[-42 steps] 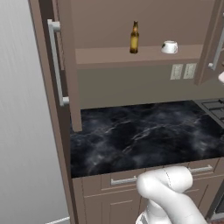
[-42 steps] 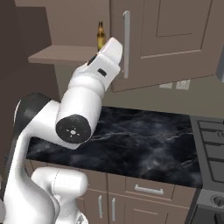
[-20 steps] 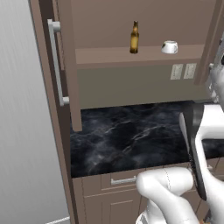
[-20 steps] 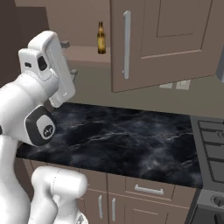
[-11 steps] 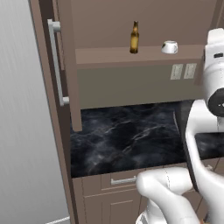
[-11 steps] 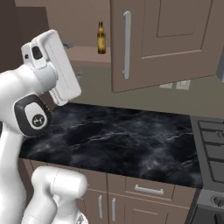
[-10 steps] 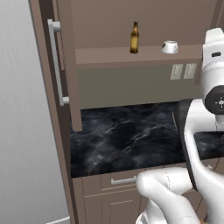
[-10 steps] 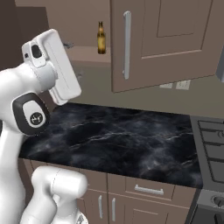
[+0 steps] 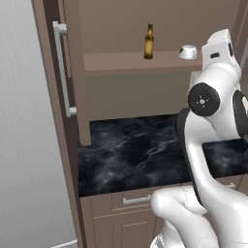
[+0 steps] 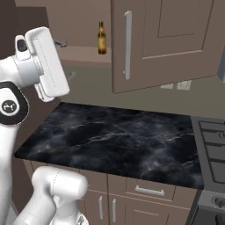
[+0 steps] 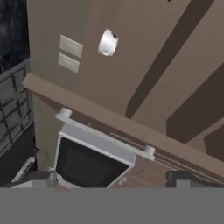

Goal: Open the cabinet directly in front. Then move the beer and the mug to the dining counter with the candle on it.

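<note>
Cabinet: doors swung open | Beer: upright on the shelf, long axis vertical | Mug: right of beer, same shelf, nearer the arm; rolled hand view shows it up and ahead of the jaws | Gripper: jaws apart, empty | Hidden: fingertips barely visible; dining counter, candle.
</note>
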Robot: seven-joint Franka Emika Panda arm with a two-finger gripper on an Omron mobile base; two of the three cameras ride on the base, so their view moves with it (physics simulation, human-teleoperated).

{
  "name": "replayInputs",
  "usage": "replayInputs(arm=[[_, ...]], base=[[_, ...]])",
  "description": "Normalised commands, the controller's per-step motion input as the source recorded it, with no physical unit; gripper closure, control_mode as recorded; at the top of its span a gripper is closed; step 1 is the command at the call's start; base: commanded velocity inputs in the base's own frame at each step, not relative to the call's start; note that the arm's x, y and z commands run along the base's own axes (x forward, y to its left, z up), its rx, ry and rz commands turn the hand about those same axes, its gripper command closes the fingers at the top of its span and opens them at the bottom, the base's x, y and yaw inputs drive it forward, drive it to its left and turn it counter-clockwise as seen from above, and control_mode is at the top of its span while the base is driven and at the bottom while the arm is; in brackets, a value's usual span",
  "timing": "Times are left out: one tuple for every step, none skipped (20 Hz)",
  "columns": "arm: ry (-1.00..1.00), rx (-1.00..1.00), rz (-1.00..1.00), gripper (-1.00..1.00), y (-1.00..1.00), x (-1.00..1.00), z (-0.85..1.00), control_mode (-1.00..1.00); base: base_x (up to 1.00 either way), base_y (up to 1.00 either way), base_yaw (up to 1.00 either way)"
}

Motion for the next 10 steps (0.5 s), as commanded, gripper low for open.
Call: replayInputs(arm=[[0.00, 0.00, -0.15, -1.00, 0.21, 0.00, -0.01, -1.00], [0.00, 0.00, -0.15, -1.00, 0.16, 0.04, -0.07, -1.00], [0.00, 0.01, -0.14, -1.00, 0.14, 0.06, -0.09, -1.00], [-0.02, 0.03, -0.14, -1.00, 0.06, 0.08, -0.13, -1.00], [-0.03, 0.04, -0.14, -1.00, 0.04, 0.12, -0.14, -1.00], [-0.03, 0.05, -0.15, -1.00, 0.00, 0.16, -0.13, -1.00], [-0.02, 0.05, -0.15, -1.00, 0.00, 0.23, -0.11, -1.00], [-0.01, 0.05, -0.15, -1.00, 0.00, 0.26, -0.11, -1.00], [0.00, 0.05, -0.14, -1.00, 0.00, 0.29, -0.09, -1.00], [0.00, 0.05, -0.13, -1.00, 0.00, 0.29, -0.04, -1.00]], base=[[0.00, 0.00, 0.00], [0.00, 0.00, 0.00], [0.00, 0.00, 0.00], [0.00, 0.00, 0.00], [0.00, 0.00, 0.00], [0.00, 0.00, 0.00], [0.00, 0.00, 0.00], [0.00, 0.00, 0.00], [0.00, 0.00, 0.00], [0.00, 0.00, 0.00]])
